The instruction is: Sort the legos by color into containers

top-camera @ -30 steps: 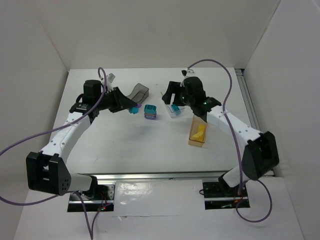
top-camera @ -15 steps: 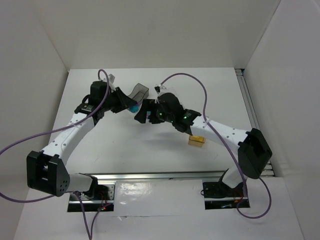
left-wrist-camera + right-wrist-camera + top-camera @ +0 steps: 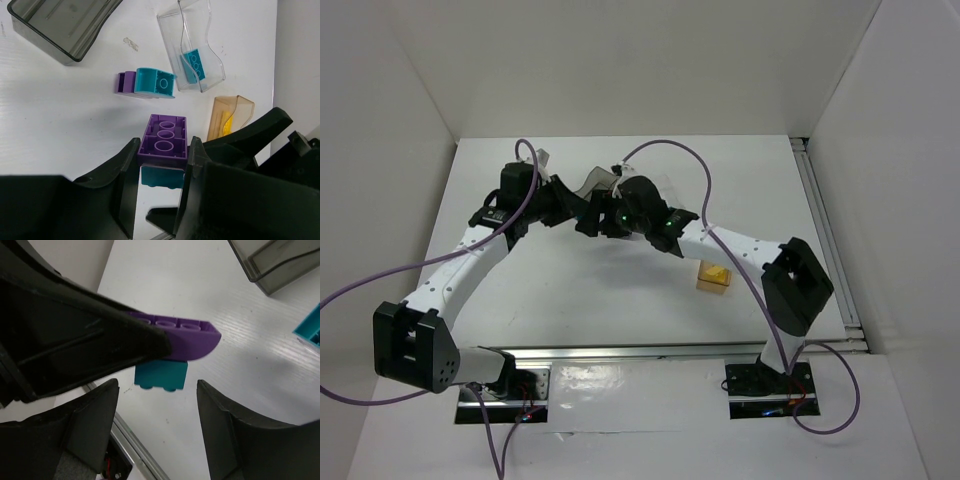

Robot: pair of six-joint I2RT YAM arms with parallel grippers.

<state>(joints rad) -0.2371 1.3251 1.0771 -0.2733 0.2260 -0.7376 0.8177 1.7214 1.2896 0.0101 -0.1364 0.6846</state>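
Left pincer (image 3: 163,150) clamped on purple lego (image 3: 163,137), teal lego (image 3: 161,178) stuck beneath it, right pincer (image 3: 156,387) spread apart flanking the pair, gaps both sides, bare counter (image 3: 60,125) below, smoky bin (image 3: 55,30), clear bin (image 3: 212,52), amber bin (image 3: 235,106) well beyond.

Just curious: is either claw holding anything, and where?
Left gripper pinches the purple brick by its two long sides; right gripper, open, holds nothing.
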